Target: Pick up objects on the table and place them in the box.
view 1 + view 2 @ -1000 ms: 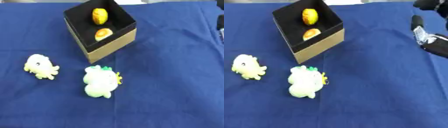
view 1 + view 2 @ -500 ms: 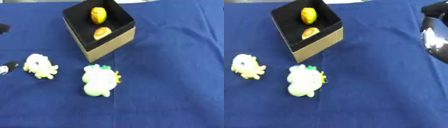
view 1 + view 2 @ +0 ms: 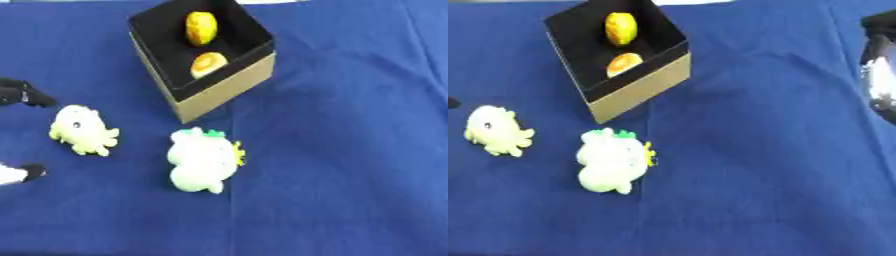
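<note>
A black-lined cardboard box [image 3: 223,92] stands open at the top centre, with two yellow-orange objects [image 3: 200,28] inside. On the blue cloth to its lower left lies a pale yellow octopus-like plush [image 3: 81,131]. A white plush with green and yellow trim [image 3: 203,159] lies just below the box. My left hand [image 3: 21,94] shows only at the left edge: one dark fingertip above the yellow plush's level and another, pale behind its dark tip, below it, spread apart, touching neither toy. A black and silver part of my right hand [image 3: 878,65] shows at the right edge, far from the toys.
The blue cloth [image 3: 350,150] covers the whole table. A strip of white shows past the cloth's far edge [image 3: 693,2] behind the box.
My left hand's fingertips have come in from the left edge, level with the yellow plush. My right hand has drawn back toward the right edge. The toys and box have stayed put.
</note>
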`<action>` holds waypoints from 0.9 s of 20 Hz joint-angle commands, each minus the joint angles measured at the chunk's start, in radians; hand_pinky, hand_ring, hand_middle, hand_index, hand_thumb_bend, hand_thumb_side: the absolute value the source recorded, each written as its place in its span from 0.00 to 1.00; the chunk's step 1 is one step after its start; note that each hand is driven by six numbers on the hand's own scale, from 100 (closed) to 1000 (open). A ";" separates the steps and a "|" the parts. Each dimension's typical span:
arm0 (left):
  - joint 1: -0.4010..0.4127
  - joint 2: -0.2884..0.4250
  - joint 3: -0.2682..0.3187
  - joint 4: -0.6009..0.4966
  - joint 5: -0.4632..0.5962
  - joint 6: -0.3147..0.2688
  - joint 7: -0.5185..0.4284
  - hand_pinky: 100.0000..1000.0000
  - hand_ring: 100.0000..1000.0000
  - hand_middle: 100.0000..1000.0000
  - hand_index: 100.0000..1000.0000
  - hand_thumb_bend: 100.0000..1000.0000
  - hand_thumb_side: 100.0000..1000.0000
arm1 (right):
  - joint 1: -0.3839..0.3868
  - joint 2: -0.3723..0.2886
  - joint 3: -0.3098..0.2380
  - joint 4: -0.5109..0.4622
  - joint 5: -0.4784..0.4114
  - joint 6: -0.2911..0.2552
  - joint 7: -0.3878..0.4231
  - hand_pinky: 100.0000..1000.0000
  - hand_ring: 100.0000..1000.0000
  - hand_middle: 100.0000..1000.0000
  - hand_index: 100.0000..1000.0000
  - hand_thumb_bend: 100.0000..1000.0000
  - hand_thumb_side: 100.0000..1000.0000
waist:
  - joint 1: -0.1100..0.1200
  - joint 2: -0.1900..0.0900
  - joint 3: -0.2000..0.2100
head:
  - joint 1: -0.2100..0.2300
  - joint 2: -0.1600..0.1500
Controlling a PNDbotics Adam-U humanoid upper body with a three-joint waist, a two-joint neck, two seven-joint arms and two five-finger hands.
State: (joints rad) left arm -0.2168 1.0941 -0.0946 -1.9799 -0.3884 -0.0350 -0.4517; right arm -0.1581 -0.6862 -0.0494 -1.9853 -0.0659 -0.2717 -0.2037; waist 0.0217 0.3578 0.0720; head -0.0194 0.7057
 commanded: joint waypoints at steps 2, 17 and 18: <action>-0.054 0.055 -0.023 0.038 0.014 0.002 -0.011 0.84 0.76 0.72 0.85 0.40 0.23 | -0.009 -0.009 -0.011 -0.015 -0.005 0.001 -0.005 0.76 0.75 0.60 0.67 0.00 0.25 | 0.002 -0.013 -0.007 | 0.007 -0.014; -0.237 0.015 -0.126 0.303 -0.046 -0.091 -0.077 0.84 0.76 0.71 0.85 0.40 0.00 | -0.024 0.008 -0.008 -0.015 -0.002 0.003 -0.009 0.75 0.74 0.59 0.66 0.00 0.26 | 0.018 0.020 -0.029 | 0.037 -0.032; -0.248 0.008 -0.130 0.321 -0.049 -0.096 -0.080 0.84 0.76 0.71 0.85 0.40 0.00 | -0.024 0.009 -0.008 -0.015 -0.001 0.003 -0.009 0.75 0.74 0.59 0.66 0.00 0.26 | 0.019 0.022 -0.031 | 0.039 -0.033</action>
State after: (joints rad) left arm -0.4515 1.0816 -0.2287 -1.6741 -0.4297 -0.1247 -0.5240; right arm -0.1759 -0.6636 -0.0493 -1.9853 -0.0657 -0.2677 -0.2083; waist 0.0408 0.3977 0.0401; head 0.0147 0.6849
